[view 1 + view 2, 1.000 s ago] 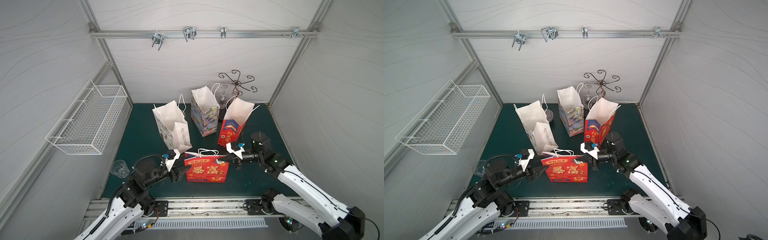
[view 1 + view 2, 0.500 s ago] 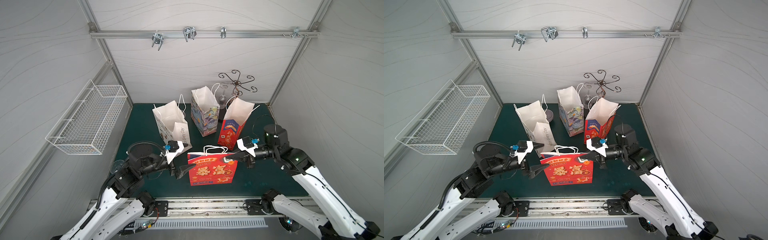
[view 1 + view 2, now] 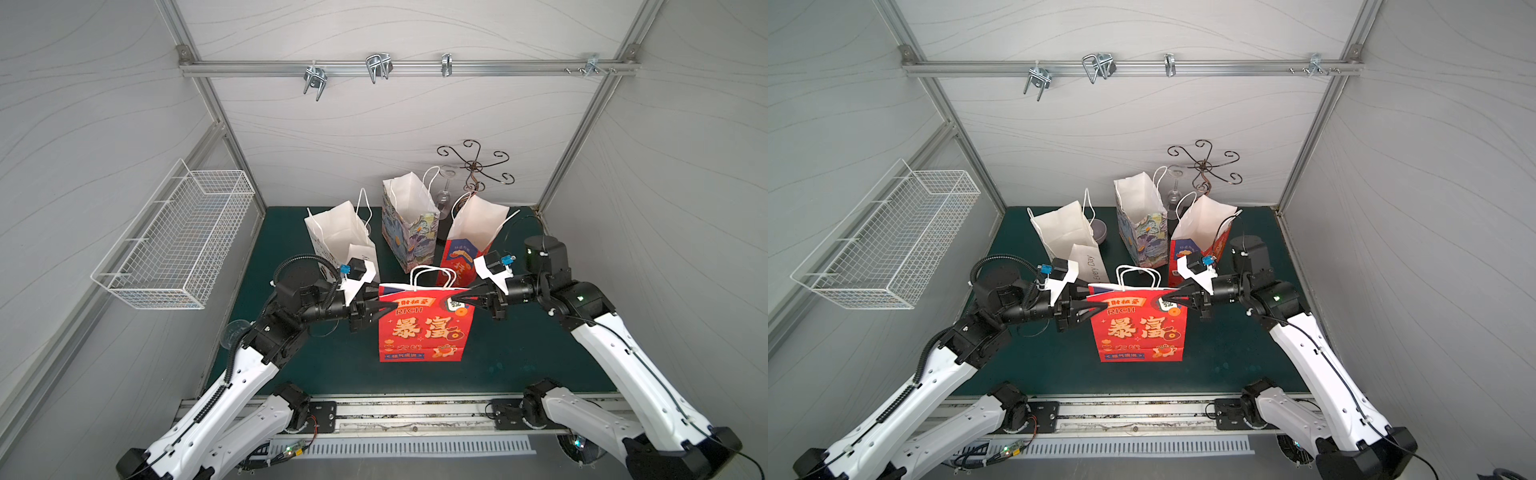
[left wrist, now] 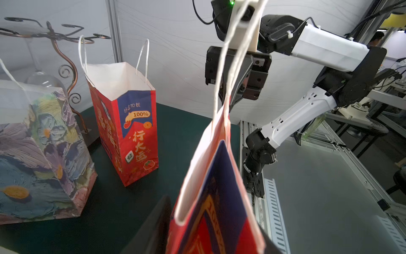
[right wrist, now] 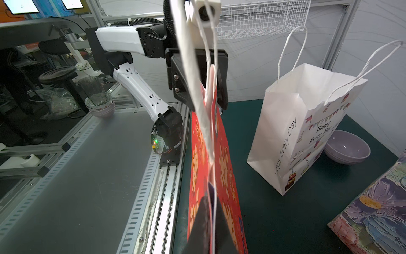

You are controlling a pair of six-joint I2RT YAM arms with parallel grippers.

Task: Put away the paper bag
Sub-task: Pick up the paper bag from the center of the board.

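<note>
The red paper bag stands upright and flattened in the middle of the green mat, its white handles pointing up. My right gripper is shut on its top right corner; in the right wrist view the fingers pinch the edge. My left gripper is at the top left corner. In the left wrist view its fingers lie against both faces of the bag, whose mouth gapes slightly between them. Whether the bottom touches the mat, I cannot tell.
Behind stand a white bag, a floral bag and an open red-and-blue bag. A scrolled metal stand is at the back, a bowl behind the white bag. A wire basket hangs on the left wall; hooks hang from the rail above.
Both arms have risen and shifted right, bringing the bag from lying low and tilted to upright. The left gripper opened wide, then closed in on the bag's left corner.
</note>
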